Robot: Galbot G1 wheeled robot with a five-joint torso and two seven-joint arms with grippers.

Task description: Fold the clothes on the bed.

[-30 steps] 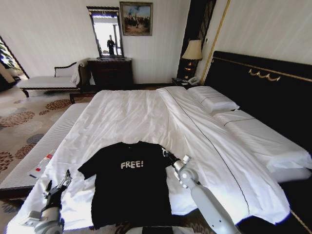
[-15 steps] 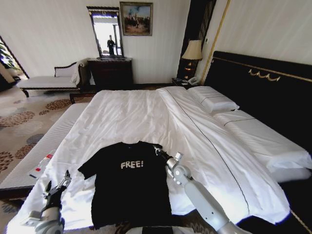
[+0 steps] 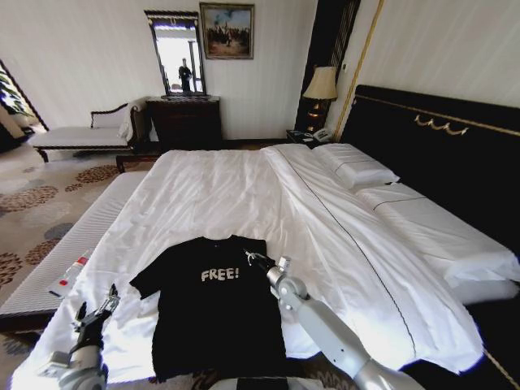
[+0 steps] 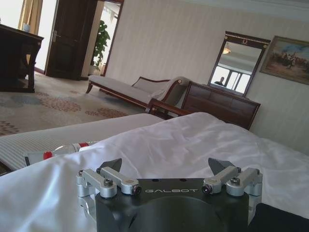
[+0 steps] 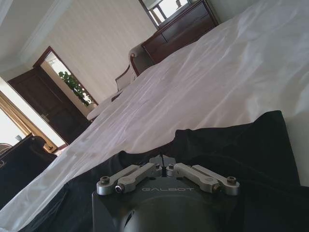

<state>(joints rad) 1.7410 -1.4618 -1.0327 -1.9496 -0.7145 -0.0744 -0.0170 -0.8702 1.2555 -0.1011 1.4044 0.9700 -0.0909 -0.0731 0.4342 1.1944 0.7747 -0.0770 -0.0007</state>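
A black short-sleeved T-shirt (image 3: 213, 313) lies spread flat, front up, on the bed (image 3: 219, 199). Small white "FREE!" lettering crosses its chest, and one sleeve is laid out to the side, the other folded in over the shirt. The collar points toward the middle of the bed; the hem reaches the bed's near edge. The soft fabric looks mostly smooth, with slight wrinkles seen close up (image 5: 231, 145).

The bed is very large, covered in rumpled white sheets (image 4: 183, 145). Two white pillows lie at its head against a tall black headboard with gold trim. The T-shirt lies well apart from the pillows, by the edge of the bed opposite them.
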